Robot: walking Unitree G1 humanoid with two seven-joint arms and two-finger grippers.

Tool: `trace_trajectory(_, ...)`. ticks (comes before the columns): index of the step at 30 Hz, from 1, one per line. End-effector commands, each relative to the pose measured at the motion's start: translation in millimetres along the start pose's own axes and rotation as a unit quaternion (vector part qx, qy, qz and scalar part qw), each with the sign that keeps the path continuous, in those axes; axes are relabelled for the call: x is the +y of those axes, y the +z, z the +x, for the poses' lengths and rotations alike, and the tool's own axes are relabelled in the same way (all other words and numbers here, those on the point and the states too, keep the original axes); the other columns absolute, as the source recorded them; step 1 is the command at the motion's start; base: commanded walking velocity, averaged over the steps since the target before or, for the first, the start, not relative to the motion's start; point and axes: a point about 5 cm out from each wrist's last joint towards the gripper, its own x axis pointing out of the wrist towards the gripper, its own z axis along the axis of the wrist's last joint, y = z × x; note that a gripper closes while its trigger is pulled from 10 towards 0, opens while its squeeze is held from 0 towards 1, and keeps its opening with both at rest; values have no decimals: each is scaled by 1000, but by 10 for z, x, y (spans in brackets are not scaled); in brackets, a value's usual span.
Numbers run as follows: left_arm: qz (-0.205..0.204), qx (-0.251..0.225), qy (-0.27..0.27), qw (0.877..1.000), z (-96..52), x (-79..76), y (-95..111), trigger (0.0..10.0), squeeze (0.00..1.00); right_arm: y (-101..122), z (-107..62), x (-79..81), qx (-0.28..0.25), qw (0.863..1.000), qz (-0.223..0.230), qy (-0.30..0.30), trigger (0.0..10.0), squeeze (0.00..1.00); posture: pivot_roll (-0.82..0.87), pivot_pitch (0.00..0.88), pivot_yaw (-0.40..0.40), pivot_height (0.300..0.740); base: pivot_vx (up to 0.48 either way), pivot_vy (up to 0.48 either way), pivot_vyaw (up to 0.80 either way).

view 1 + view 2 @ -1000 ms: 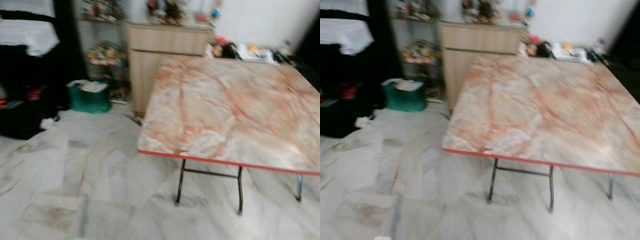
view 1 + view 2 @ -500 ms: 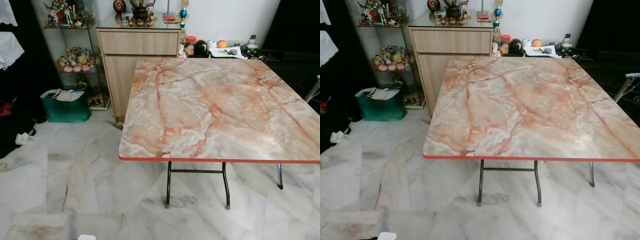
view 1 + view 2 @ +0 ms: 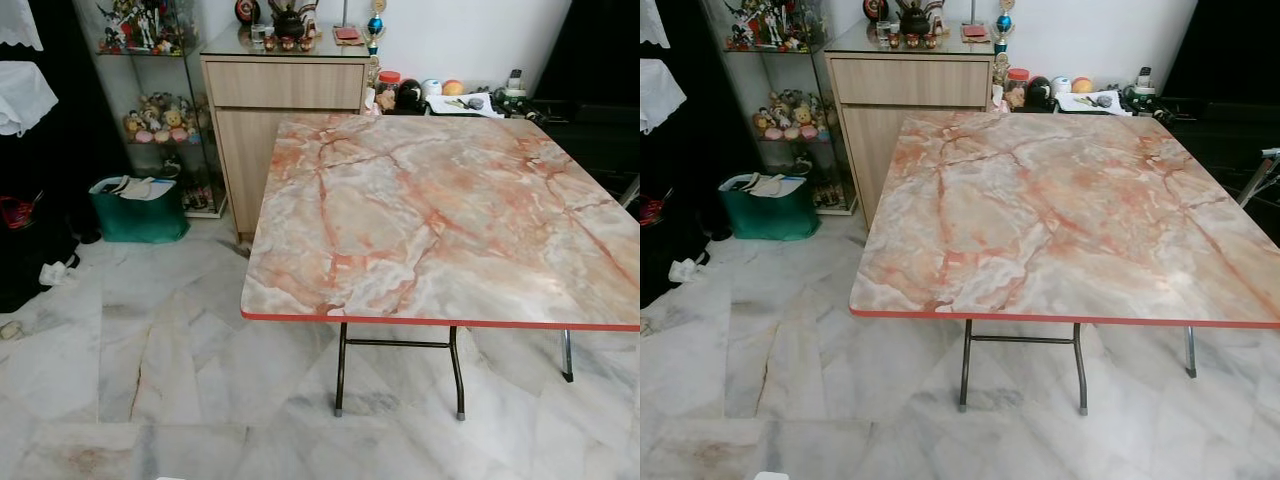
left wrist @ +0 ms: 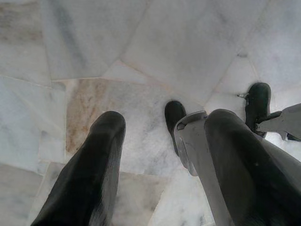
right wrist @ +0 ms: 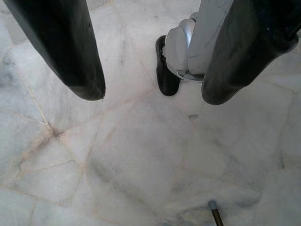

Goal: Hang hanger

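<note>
Both arms hang down over the pale marble floor. In the left wrist view my left gripper (image 4: 165, 120) is open, its two black fingers (image 4: 101, 160) spread wide with nothing between them. My right gripper (image 5: 155, 92) is open too, and bare floor tiles show between its fingers (image 5: 75, 52). My own black feet (image 4: 175, 117) stand on the tiles below. At the far left, white cloth (image 3: 25, 95) hangs against a dark frame.
A folding table (image 3: 440, 220) with an orange marble-pattern top and red edge stands ahead on thin metal legs (image 3: 340, 375). Behind it are a wooden cabinet (image 3: 285, 85) and a glass shelf of figurines (image 3: 160, 110). A green basket (image 3: 140, 210) sits on the floor at left.
The head views were blurred a second ago and are sharp now. The whole picture has shifted a little, so the camera moved; the table and furniture have stayed put.
</note>
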Motion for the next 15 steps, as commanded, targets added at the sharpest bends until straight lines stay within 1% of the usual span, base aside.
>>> trace_trajectory(1,-79,-32,46,995,-45,150,-61,10000,0,654,67,236,-54,997,-40,28,10000,0,159,123,-74,740,0,0,0)
trace_trajectory(12,-88,-53,49,993,-48,143,-32,10000,0,650,68,237,-50,997,-39,32,10000,0,161,105,-74,740,0,0,0)
trace_trajectory(14,-91,-61,55,993,-52,154,-21,10000,0,652,69,243,-49,998,-38,34,10000,0,161,101,-72,740,0,0,0)
trace_trajectory(15,-95,-87,67,989,-64,191,35,10000,0,653,69,247,-48,998,-37,35,10000,0,162,96,-72,740,0,0,0)
